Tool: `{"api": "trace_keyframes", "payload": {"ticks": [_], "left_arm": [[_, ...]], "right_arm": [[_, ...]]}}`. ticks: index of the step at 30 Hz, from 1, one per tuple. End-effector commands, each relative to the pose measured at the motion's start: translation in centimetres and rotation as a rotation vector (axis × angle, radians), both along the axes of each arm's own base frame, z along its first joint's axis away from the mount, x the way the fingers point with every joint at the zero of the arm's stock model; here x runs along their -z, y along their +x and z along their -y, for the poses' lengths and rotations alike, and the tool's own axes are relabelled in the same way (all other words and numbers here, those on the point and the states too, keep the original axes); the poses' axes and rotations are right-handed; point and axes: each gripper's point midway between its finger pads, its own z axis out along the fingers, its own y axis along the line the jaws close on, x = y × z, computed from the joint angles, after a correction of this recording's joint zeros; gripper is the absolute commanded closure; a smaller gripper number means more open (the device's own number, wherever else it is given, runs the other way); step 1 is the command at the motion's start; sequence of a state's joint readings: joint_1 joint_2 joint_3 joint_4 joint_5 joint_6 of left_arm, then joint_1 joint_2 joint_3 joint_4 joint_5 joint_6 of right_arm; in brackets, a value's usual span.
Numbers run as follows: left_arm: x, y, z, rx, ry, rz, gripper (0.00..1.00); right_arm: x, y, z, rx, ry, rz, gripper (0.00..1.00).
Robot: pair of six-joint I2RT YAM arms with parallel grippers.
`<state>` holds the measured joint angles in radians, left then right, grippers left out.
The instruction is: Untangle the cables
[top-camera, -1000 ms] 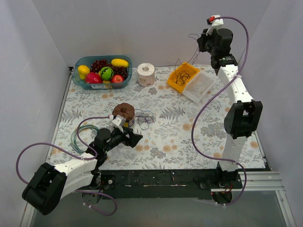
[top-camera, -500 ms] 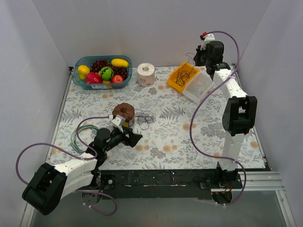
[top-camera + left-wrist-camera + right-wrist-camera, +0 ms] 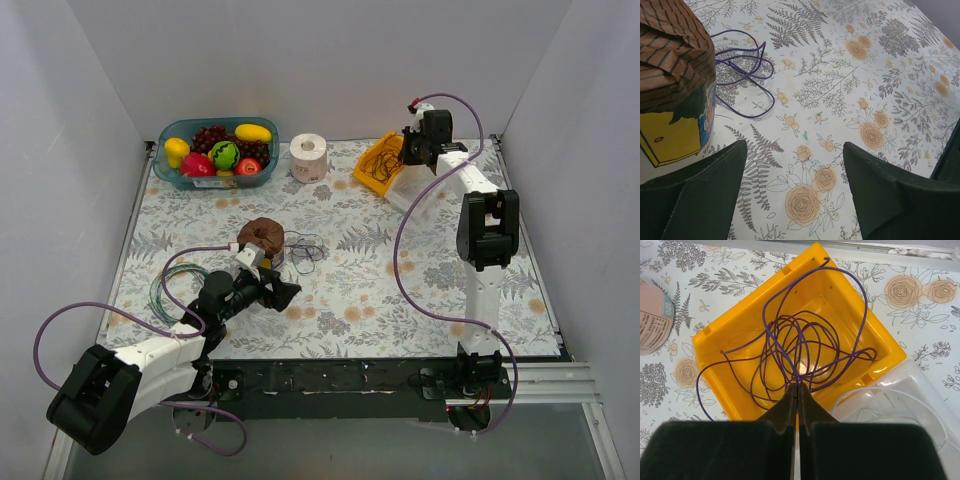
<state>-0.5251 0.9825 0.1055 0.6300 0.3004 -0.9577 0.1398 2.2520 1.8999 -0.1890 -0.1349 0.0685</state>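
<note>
Top external: cables [image 3: 305,248] on floral tablecloth [image 3: 400,290]; white walls [image 3: 330,60] around.

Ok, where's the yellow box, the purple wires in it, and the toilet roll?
yellow box [image 3: 750,307]: right wrist view, in the middle.
purple wires [image 3: 792,357]: right wrist view, middle of the tangle inside the box.
toilet roll [image 3: 308,168]: top external view, on its side wall.

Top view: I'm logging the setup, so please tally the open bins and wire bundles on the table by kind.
Open bins: 3 (blue basket, yellow bin, clear tub)
Purple wire tangles: 2 (one in the yellow bin, one loose)
Greenish coil: 1
Total: 6
</note>
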Motion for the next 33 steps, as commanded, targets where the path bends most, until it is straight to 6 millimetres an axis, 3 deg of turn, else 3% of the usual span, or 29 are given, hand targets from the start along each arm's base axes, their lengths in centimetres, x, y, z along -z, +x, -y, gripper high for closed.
{"api": "trace_keyframes", "payload": {"ticks": [1, 3, 5, 6, 8, 9, 12, 13, 14, 17, 19, 20, 22, 23, 24, 25, 27, 28, 31, 33], "left_arm": [[-0.5, 0.0, -0.1, 0.003, -0.014, 0.027, 0.23], [-0.4, 0.0, -0.1, 0.002, -0.011, 0.026, 0.23], [-0.6, 0.1, -0.1, 0.0, -0.013, 0.027, 0.23], [-0.6, 0.1, -0.1, -0.001, -0.013, 0.027, 0.23], [-0.5, 0.0, -0.2, -0.001, -0.011, 0.026, 0.23], [-0.5, 0.1, -0.2, -0.001, -0.013, 0.026, 0.23], [-0.6, 0.1, -0.1, -0.001, -0.012, 0.028, 0.23], [-0.6, 0.1, -0.1, -0.001, -0.013, 0.027, 0.23], [-0.6, 0.1, -0.2, -0.003, -0.013, 0.027, 0.23], [-0.6, 0.1, -0.1, 0.0, -0.014, 0.027, 0.23], [-0.8, 0.2, -0.3, -0.009, -0.016, 0.037, 0.24], [-1.0, 0.3, -0.2, -0.01, -0.019, 0.04, 0.24], [-1.7, 0.6, -0.3, -0.014, -0.018, 0.062, 0.24], [-2.1, 0.7, -0.4, -0.017, -0.019, 0.07, 0.24], [-3.4, 1.2, -0.3, -0.021, -0.03, 0.096, 0.24], [-3.5, 1.5, -0.6, -0.031, -0.021, 0.089, 0.24], [-5.3, 2.0, -0.8, -0.039, -0.029, 0.131, 0.23], [-5.2, 1.9, -0.9, -0.038, -0.016, 0.124, 0.23], [-5.5, 1.2, -1.1, -0.021, -0.009, 0.129, 0.22], [-6.1, 0.3, -0.9, 0.016, -0.02, 0.157, 0.21]], "right_arm": [[-4.4, 1.1, -1.3, -0.025, 0.053, 0.095, 0.99], [-4.8, 1.3, -1.5, -0.037, 0.059, 0.102, 0.96], [-4.9, 1.2, -1.7, -0.045, 0.061, 0.092, 0.82], [-5.5, 1.1, -2.0, -0.062, 0.066, 0.098, 0.63], [-6.8, 0.7, -2.4, -0.096, 0.073, 0.118, 0.47], [-7.3, 0.5, -2.4, -0.106, 0.073, 0.128, 0.28], [-10.5, -0.2, -2.3, -0.124, 0.061, 0.187, 0.1], [-10.9, -0.5, -2.2, -0.132, 0.048, 0.198, 0.09], [-13.0, -1.1, -2.2, -0.135, 0.047, 0.235, 0.09], [-16.4, -3.1, -2.5, -0.17, 0.052, 0.297, 0.07], [-17.8, -5.3, -4.9, -0.298, 0.068, 0.36, 0.06], [-17.0, -8.3, -6.4, -0.417, 0.069, 0.363, 0.06], [-17.7, -12.3, -9.9, -0.591, 0.06, 0.424, 0.05], [-15.0, -14.8, -11.5, -0.696, 0.068, 0.376, 0.04], [-14.1, -16.3, -12.6, -0.774, 0.023, 0.386, 0.04], [-12.7, -18.9, -14.7, -0.851, 0.022, 0.34, 0.04], [-9.8, -21.6, -16.3, -0.927, 0.01, 0.274, 0.04], [-8.5, -23.1, -17.7, -0.966, 0.012, 0.243, 0.04], [-4.6, -25.0, -19.5, -0.983, 0.016, 0.149, 0.04], [-2.9, -25.0, -20.2, -0.965, 0.0, 0.113, 0.04]]}}
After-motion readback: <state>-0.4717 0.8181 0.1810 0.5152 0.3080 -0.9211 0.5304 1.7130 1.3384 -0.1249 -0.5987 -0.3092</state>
